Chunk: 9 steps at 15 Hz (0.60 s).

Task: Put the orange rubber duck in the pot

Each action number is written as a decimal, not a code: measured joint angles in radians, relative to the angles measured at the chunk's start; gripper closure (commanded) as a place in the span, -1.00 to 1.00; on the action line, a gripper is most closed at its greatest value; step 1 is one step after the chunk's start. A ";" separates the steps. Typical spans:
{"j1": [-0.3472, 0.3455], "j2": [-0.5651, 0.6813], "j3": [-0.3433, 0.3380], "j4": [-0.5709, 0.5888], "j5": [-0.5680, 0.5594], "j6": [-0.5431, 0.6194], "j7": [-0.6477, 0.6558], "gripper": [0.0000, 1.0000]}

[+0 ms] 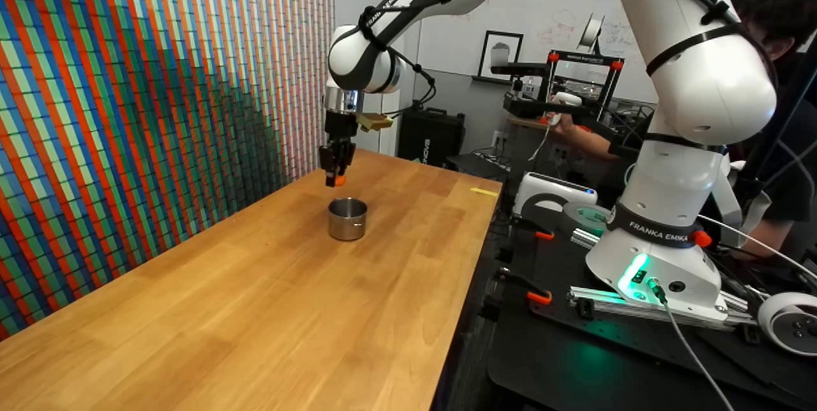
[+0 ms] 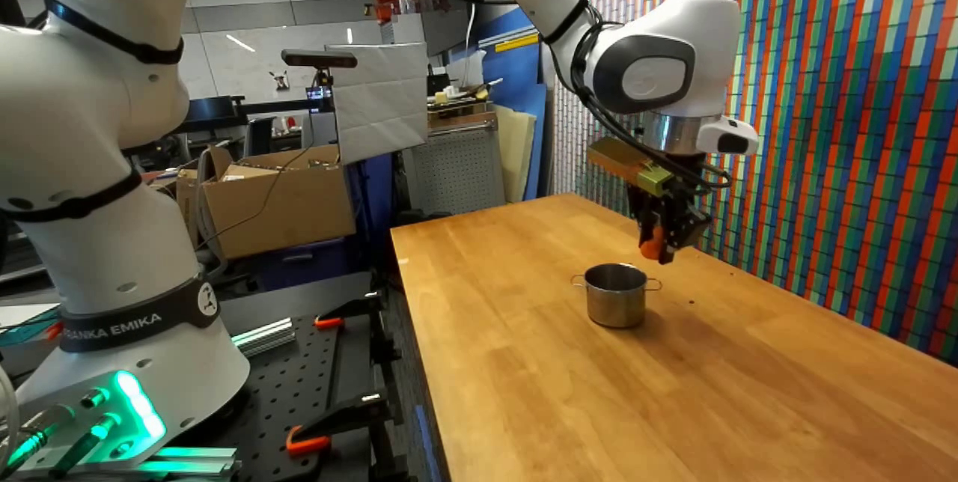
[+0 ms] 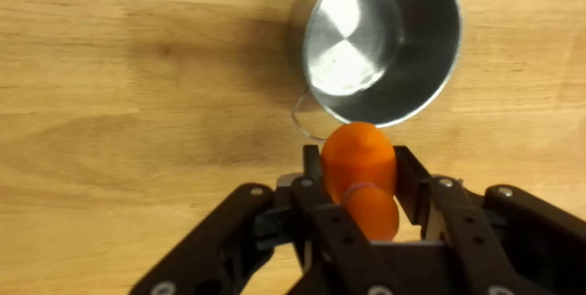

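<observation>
The fingers (image 3: 412,185) are drawn together on the orange rubber duck (image 3: 359,160), the gap no wider than the toy. Should this grip loosen, the rounded body could slip out. In the wrist view the duck lies between the tips of the fingers, a blunt end reaching slightly past them and a smaller lobe set back; both exterior views show it held above the table (image 2: 509,392). The steel pot (image 2: 615,302) stands upright just beside and below, its mouth not yet under the load. Release here would probably drop the duck on the pot's rim, on the nearer wire handle (image 3: 295,118), or outside the pot, the cause being this sideways offset. Too low a traverse might strike the rim and push or tip the pot.
</observation>
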State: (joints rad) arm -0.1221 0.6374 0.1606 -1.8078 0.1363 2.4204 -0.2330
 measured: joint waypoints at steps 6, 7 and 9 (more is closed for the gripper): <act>0.004 -0.040 0.017 -0.059 0.048 -0.070 -0.001 0.57; 0.004 -0.039 0.015 -0.074 0.049 -0.070 -0.001 0.58; 0.004 -0.036 0.013 -0.103 0.049 -0.065 -0.002 0.58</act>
State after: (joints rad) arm -0.1177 0.6013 0.1732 -1.9110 0.1856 2.3556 -0.2349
